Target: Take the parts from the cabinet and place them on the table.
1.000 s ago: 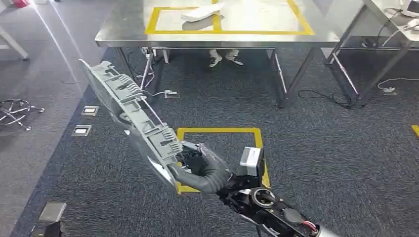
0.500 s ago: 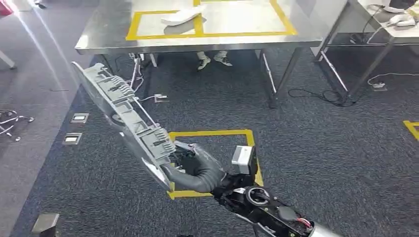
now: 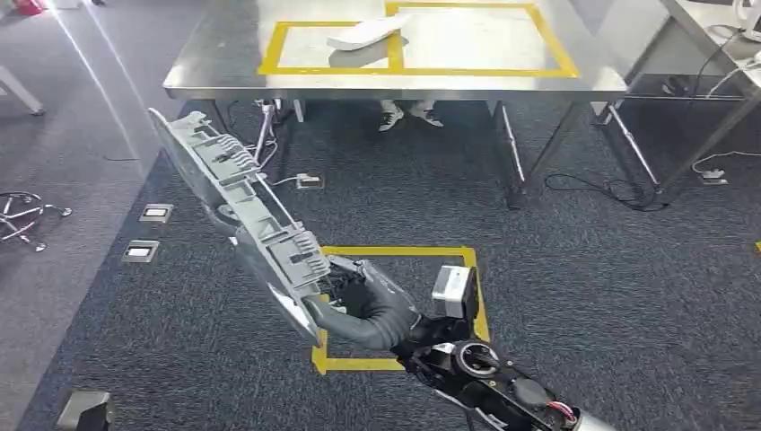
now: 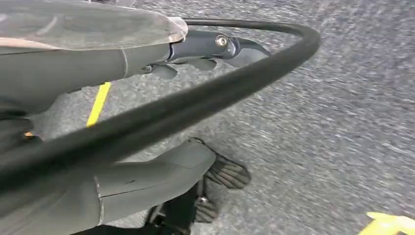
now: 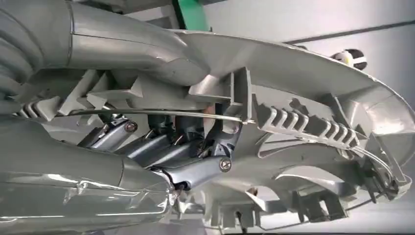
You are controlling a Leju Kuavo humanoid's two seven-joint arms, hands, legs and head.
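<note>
A long grey ribbed plastic part is gripped at its near end by my right hand, which holds it slanted up and to the left above the carpet. Seen from the right wrist, the dark fingers hook into the ribs on the part's underside. My left hand hangs over the carpet holding nothing, thumb and fingers apart, with a black cable crossing in front. Ahead stands the steel table marked with yellow tape rectangles. A white part lies on it.
A yellow tape square marks the carpet under my right arm. A person's shoes show under the table. Floor sockets and a chair base are at the left. A second table with cables stands at the right.
The whole picture has swung left and back right, so the camera moved. The right hand keeps the same grip on the grey part.
</note>
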